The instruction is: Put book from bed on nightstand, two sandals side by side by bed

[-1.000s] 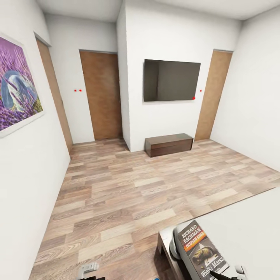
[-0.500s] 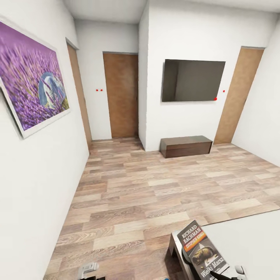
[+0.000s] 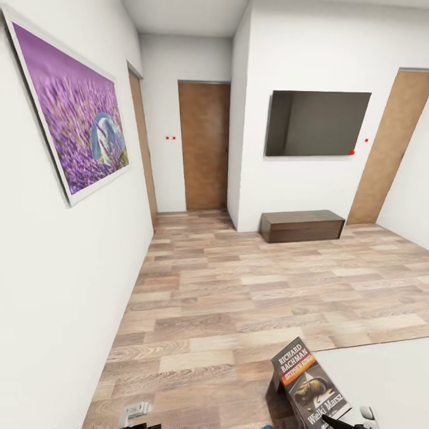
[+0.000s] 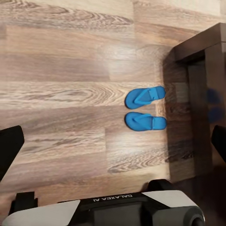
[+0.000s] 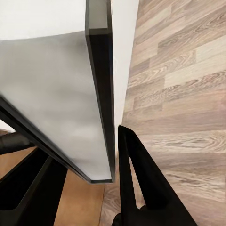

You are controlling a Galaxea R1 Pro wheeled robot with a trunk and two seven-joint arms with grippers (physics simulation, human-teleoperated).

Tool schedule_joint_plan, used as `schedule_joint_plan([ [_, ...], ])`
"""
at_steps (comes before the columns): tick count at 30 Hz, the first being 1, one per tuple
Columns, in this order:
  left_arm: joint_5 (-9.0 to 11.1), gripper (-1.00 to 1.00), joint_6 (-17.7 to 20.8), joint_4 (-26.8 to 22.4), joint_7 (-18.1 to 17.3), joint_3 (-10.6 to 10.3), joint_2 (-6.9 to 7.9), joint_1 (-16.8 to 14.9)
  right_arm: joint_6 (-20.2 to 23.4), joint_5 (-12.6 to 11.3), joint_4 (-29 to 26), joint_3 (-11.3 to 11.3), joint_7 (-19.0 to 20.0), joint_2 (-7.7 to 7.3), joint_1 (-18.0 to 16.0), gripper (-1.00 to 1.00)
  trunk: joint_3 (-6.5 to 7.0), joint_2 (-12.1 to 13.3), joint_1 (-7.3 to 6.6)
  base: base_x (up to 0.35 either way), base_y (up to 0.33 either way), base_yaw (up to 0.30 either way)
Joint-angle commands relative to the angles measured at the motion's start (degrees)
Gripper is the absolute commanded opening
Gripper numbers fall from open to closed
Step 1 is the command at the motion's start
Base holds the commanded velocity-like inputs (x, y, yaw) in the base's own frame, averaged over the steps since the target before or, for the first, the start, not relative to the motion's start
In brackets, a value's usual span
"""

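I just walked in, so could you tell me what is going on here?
The robot is carrying the book in its right claw, the fingers closed on either side of it, held up over the wood floor. The two sandals lie side by side on the floor beside dark wooden furniture. The left claw holds nothing.

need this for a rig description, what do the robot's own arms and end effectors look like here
Right end effector: flat, matte black, wedge-shaped tapering fingers. Left end effector: similar black finger tips at the frame edges. Below them is a white and dark grey body printed "GALAXEA AI". No cables show.
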Motion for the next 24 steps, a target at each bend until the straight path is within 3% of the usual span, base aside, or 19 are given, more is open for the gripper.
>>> schedule_joint_plan([
  [1, 0.4, 1.0, -0.1, 0.1, -0.2, -0.5, 0.0, -0.1, 0.4, -0.6, 0.0, 0.4, 0.1, -0.05, 0.0, -1.0, -0.12, -0.1, 0.02, -0.076, 0.119, 0.208],
  [24, 0.4, 1.0, -0.1, 0.1, -0.2, -0.5, -0.02, -0.1, 0.4, -0.6, 0.0, 0.4, 0.1, -0.05, 0.0, -1.0, -0.37, -0.1, 0.02, -0.012, 0.012, 0.274],
])
